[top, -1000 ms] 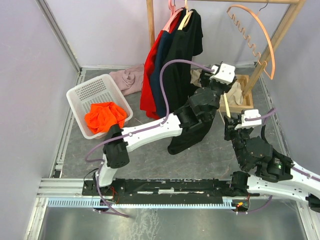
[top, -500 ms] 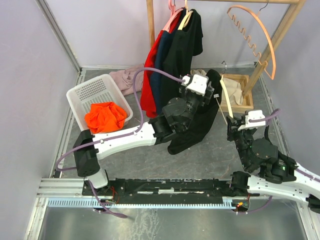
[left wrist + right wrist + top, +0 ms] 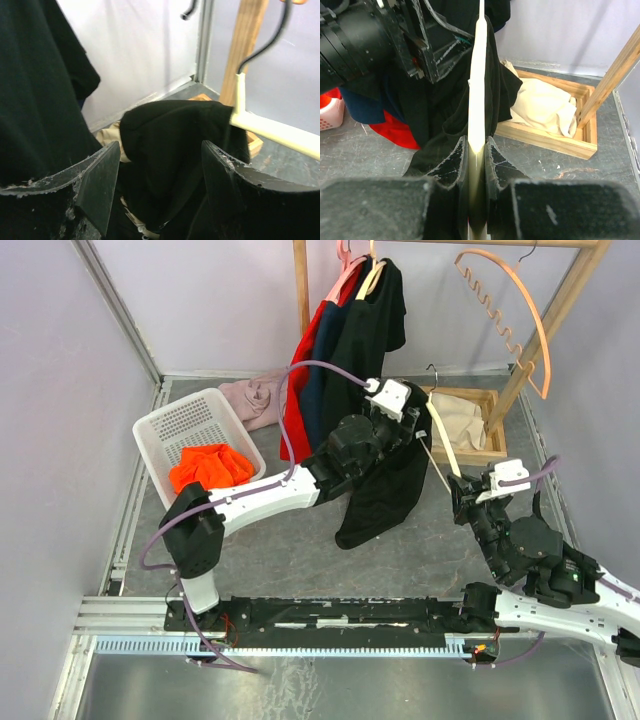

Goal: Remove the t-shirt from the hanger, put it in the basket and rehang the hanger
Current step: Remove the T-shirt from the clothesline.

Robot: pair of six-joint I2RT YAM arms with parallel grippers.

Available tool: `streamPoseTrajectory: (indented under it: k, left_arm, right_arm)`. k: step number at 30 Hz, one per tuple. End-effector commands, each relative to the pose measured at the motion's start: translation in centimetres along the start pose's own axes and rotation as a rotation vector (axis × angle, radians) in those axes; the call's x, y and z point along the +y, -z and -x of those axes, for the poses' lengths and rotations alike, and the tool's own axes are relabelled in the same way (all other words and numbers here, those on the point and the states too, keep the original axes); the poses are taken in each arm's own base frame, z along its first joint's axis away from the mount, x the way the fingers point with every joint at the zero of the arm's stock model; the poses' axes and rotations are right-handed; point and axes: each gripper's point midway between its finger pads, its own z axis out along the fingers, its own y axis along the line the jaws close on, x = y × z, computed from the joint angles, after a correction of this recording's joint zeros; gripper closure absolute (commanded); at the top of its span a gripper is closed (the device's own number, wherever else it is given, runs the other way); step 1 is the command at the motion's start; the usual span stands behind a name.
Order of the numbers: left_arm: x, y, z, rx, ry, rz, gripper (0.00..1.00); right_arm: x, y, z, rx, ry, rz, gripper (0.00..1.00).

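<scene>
Leftward my left gripper [image 3: 160,145] has swung, jaws wide at the t-shirt [image 3: 385,490]; right gripper [image 3: 476,150] clamps the hanger [image 3: 478,75]; basket [image 3: 180,420] holds orange cloth [image 3: 208,468]; crate [image 3: 490,452] holds cream cloth [image 3: 455,425].

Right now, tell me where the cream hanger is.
The cream hanger sits right of centre in the top view, clamped in the right end effector, its far end inside the black t-shirt, beside the wooden box.

The t-shirt [image 3: 170,142] hides one arm of the hanger [image 3: 270,131] — left wrist view crops its hook.
</scene>
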Motion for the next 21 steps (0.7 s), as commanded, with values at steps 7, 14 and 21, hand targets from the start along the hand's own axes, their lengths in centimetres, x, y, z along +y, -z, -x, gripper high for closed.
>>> streamPoseTrajectory:
  k: [7,14,21]
  left_arm:
    - [-2.8,0.5,1.2,-0.075,0.100,-0.121,0.28]
    - [-3.2,-0.1,2.0,-0.085,0.094,-0.131,0.28]
    - [-3.1,-1.1,3.2,-0.104,0.089,-0.113,0.36]
  right_arm:
    - [-0.5,0.6,4.5,-0.086,-0.109,0.030,0.98]
    - [-0.5,0.7,5.5,-0.089,-0.111,0.041,0.98]
    - [-0.9,0.9,5.7,-0.088,-0.109,0.037,0.98]
